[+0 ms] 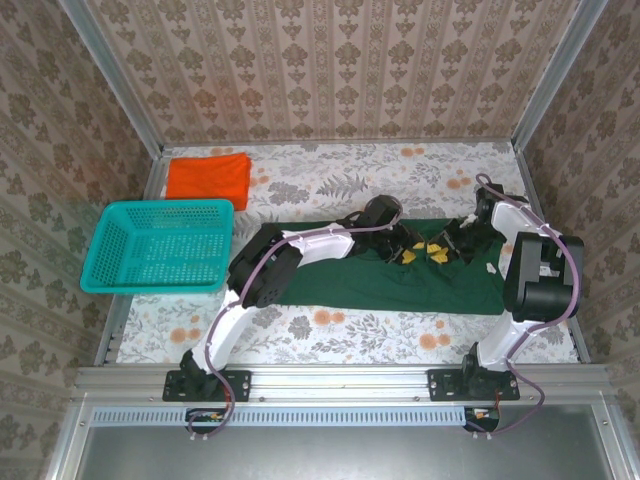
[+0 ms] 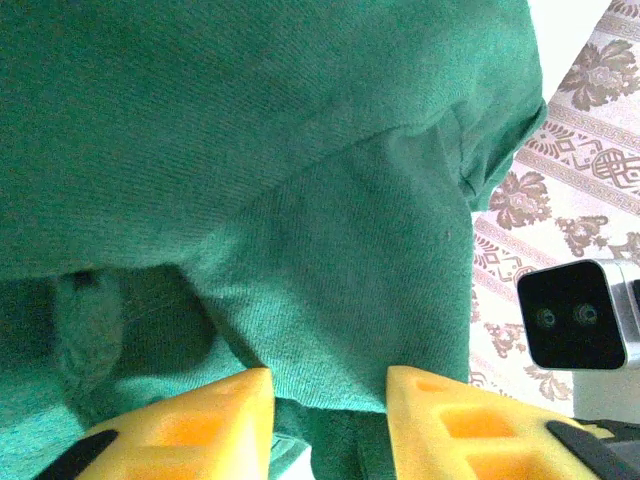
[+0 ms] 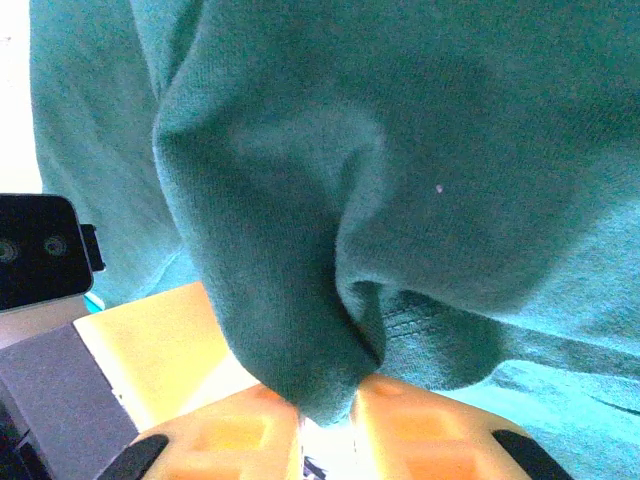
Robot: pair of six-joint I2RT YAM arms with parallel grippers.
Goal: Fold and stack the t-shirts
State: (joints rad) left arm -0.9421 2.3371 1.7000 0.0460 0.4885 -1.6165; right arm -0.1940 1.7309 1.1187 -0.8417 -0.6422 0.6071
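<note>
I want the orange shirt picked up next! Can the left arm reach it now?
Probably not: the left gripper has the green t-shirt between its fingers, and the orange t-shirt lies apart, by the far left corner.

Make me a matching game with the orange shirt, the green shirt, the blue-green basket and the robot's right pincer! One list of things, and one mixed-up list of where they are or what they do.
Things:
1. bright orange cloth t-shirt
2. teal plastic mesh basket
3. large dark green cloth t-shirt
4. right pincer

Places or states:
A. shut on a bunch of green cloth
B. folded, at the far left corner of the table
C. spread out across the middle
D. at the left edge, nearer than the orange one

Pairs: 1-B, 2-D, 3-C, 4-A
</note>
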